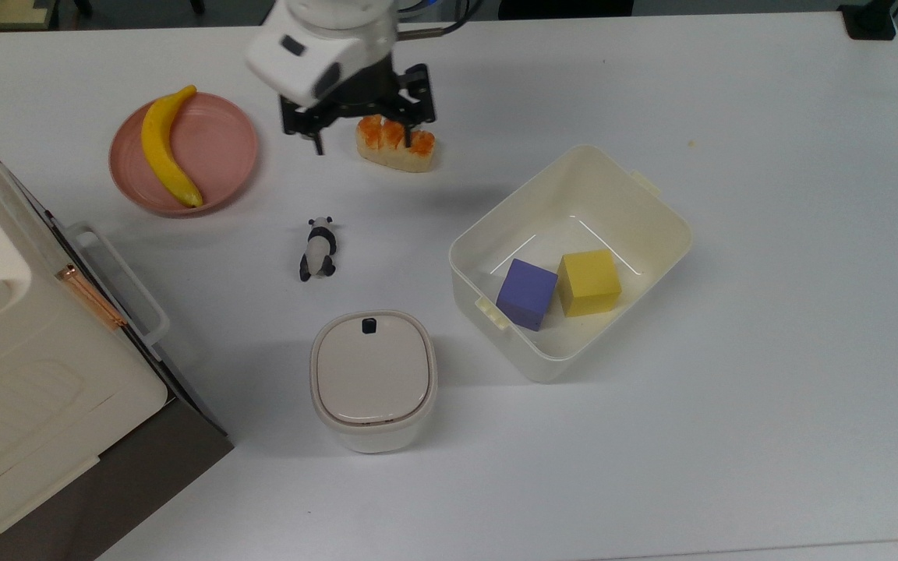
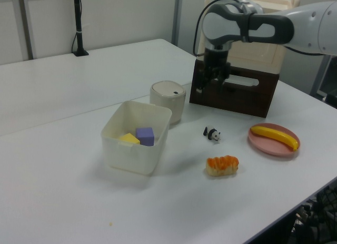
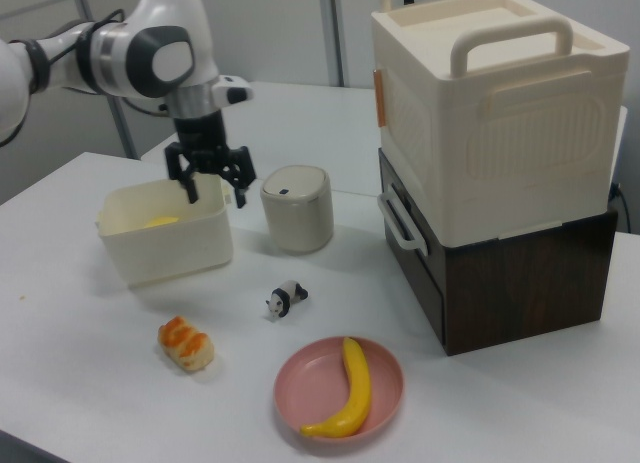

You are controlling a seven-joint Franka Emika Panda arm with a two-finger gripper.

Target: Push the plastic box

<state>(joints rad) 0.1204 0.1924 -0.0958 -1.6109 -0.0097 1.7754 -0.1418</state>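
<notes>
Gripper (image 1: 362, 145) hangs in the air above the table (image 1: 768, 234), fingers spread wide and holding nothing; in the top view it sits over the near edge of the bread piece (image 1: 396, 144), between that and the pink plate (image 1: 219, 148). In the right view the gripper (image 3: 214, 194) is well clear of the tabletop, and appears in front of the plastic box (image 3: 165, 243) without touching it. Plastic box (image 1: 570, 261) stands on the table toward the top view's right of centre, turned at an angle, open at the top, well apart from the gripper. Inside it a purple cube (image 1: 527, 294) and a yellow cube (image 1: 588, 282) sit side by side, touching or nearly so. A small clip tab shows on the box's wall at the top view's lower left. Lidded canister (image 1: 373, 380) stands just beside the box on the top view's left, not touching. Panda figure (image 1: 317, 248) is between canister and plate. Banana (image 1: 165, 148) rests on the pink plate. Big cream appliance (image 3: 490, 103) sits atop a dark brown base (image 3: 520, 273) at the right view's right. In the left view the plastic box (image 2: 136, 144) is left of the canister (image 2: 168, 100), with the gripper (image 2: 211, 86) farther back and higher.
</notes>
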